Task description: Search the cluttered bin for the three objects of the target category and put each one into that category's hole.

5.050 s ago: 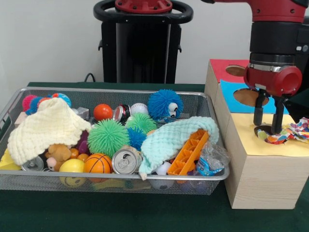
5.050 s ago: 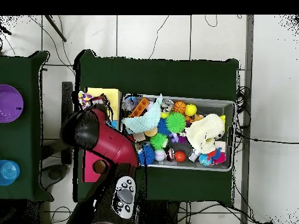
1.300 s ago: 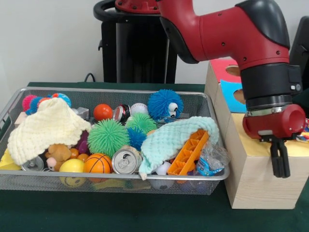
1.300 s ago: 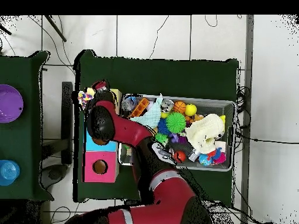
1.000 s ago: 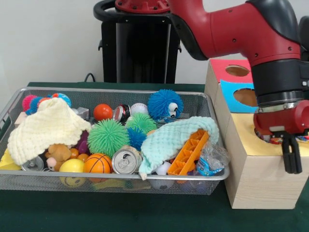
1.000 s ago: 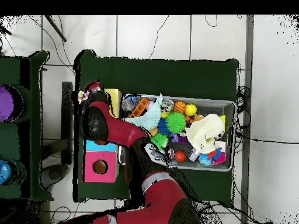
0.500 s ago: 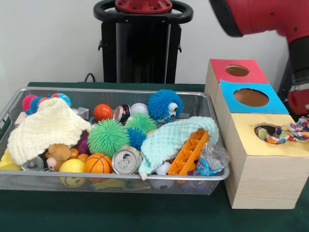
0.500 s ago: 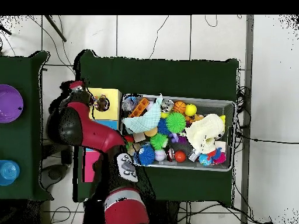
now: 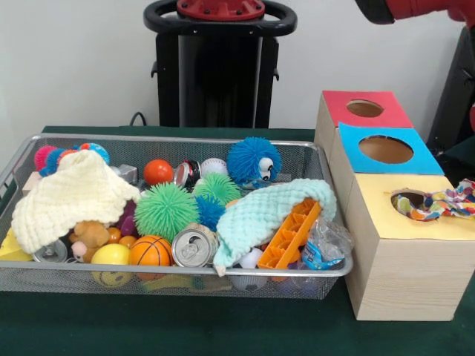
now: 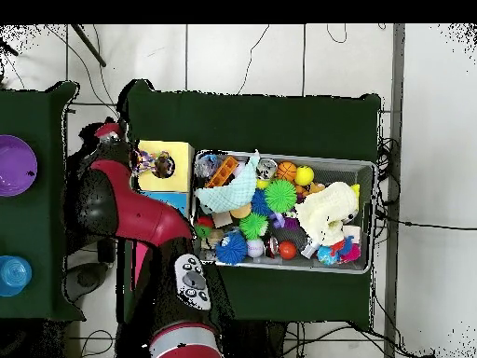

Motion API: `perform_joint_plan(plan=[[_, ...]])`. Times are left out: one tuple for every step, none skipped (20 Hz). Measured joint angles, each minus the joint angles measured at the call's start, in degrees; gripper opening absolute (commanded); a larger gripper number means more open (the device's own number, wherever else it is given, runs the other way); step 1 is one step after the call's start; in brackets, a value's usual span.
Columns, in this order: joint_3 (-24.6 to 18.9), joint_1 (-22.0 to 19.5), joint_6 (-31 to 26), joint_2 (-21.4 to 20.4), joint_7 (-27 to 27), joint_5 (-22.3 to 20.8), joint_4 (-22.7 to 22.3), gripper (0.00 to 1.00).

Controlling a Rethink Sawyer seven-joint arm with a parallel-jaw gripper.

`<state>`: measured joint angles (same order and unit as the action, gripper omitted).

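A wooden box carries a red top point(image 9: 364, 109), a blue top point(image 9: 384, 148) and a yellow top point(image 9: 415, 219), each with a round hole. A many-coloured cloth point(image 9: 439, 204) hangs half out of the yellow hole, and the overhead view shows this cloth point(image 10: 145, 161) too. In the wire bin point(image 9: 185, 274) lie a cream knitted cloth point(image 9: 70, 194) at the left and a mint knitted cloth point(image 9: 267, 208) with an orange block point(image 9: 291, 236) lying on it. My gripper point(image 10: 110, 133) shows only from above as a red end beside the box, off the yellow top.
The bin is full of spiky balls, a small basketball point(image 9: 150, 251), drink cans point(image 9: 193, 247) and a crumpled plastic bottle point(image 9: 323, 248). My red arm point(image 10: 126, 205) lies over the box's far part in the overhead view. A purple bowl point(image 10: 14, 166) sits on a side table.
My arm has swung up and away from the yellow hole, out of the front view's right side. The many-coloured cloth stays hanging in the hole. The bin's contents have not moved.
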<state>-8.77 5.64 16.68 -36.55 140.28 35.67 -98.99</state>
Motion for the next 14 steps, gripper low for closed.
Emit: perform_joint_plan(plan=[[-0.1,-0.5,0.0,-0.2,0.0,-0.2,-0.2,0.0],[-0.1,-0.9,0.0,-0.5,0.0,-0.4,-0.5,0.0],[-0.1,-1.5,0.0,-0.7,0.0,-0.6,-0.8,0.0],[-0.1,-1.7,0.0,-0.7,0.0,-0.7,-0.9,0.0],[-0.1,-2.4,0.0,-0.9,0.0,-1.1,-1.3,0.0],[-0.1,-2.8,0.0,-0.9,0.0,-1.2,-1.5,0.0],[-0.1,-3.3,0.0,-0.9,0.0,-1.4,-1.7,0.0],[-0.1,-3.7,0.0,-0.9,0.0,-1.6,-2.0,0.0],[-0.1,-4.2,0.0,-0.9,0.0,-1.7,-2.4,0.0],[-0.1,-4.5,0.0,-0.9,0.0,-1.7,-2.7,0.0],[-0.1,-4.6,0.0,-0.9,0.0,-1.7,-2.9,0.0],[-0.1,-4.7,0.0,-0.9,0.0,-1.7,-3.1,0.0],[-0.1,-4.8,0.0,-0.9,0.0,-1.7,-3.2,0.0],[-0.1,-4.8,0.0,-0.9,0.0,-1.7,-3.3,0.0]])
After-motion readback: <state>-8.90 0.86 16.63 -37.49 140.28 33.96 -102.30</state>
